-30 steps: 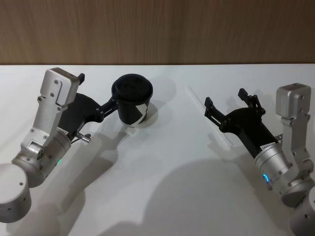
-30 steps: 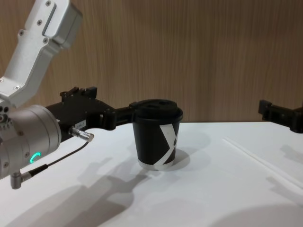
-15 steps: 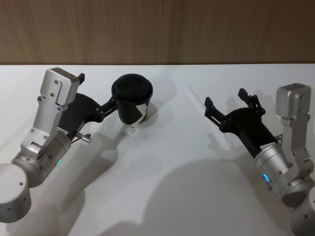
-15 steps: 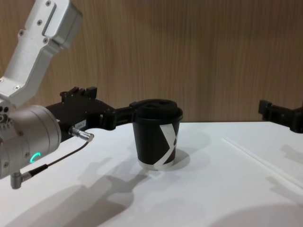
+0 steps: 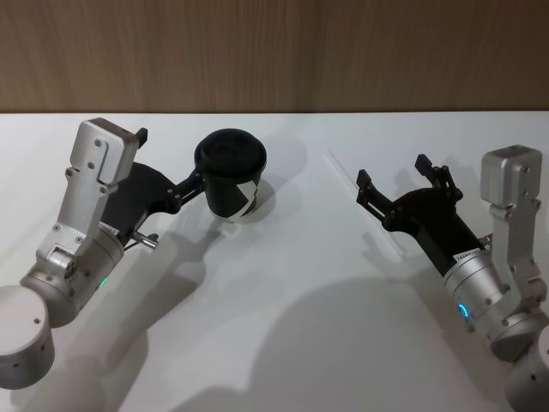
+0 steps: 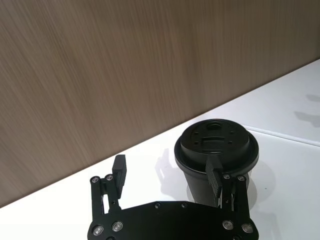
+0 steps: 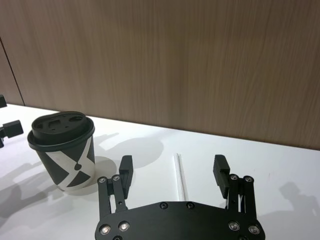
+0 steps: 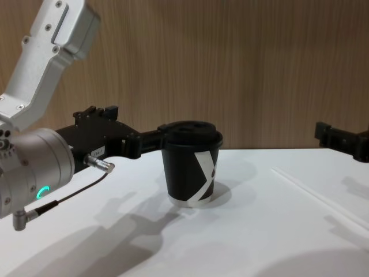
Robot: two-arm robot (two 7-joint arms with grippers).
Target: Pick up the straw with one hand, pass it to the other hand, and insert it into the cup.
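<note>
A white bench [image 5: 283,343] set against a wood-panelled wall [image 5: 274,51] carries the scene, with the robot's two silver-grey arms reaching in from either side. The left arm [image 5: 77,232] stretches toward the middle of the bench. Its left gripper [image 5: 171,159] is spread wide with nothing between the fingers, and one fingertip sits just beside the cup [image 5: 233,184]; whether the two touch cannot be told. The right arm [image 5: 506,257] angles in from the opposite corner, and its right gripper [image 5: 392,170] is likewise parted and empty, hanging above the surface as seen in the chest view. The cup, black with a domed lid and a white X-like mark, stands upright toward the left half of the bench, well apart from the right gripper. The straw [image 5: 339,168] lies flat on the bench on the robot's right, untouched. Its long axis runs from near the back wall toward the robot, passing beneath the right gripper. In the right wrist view the straw [image 7: 179,175] points straight out between the two open fingers, which straddle it crosswise. The right arm is plainly the nearer one. The pickup has not begun, and the coming move appears to turn on lowering that gripper until its fingers close across the thin white tube, a target that looks easy to roll or miss.
</note>
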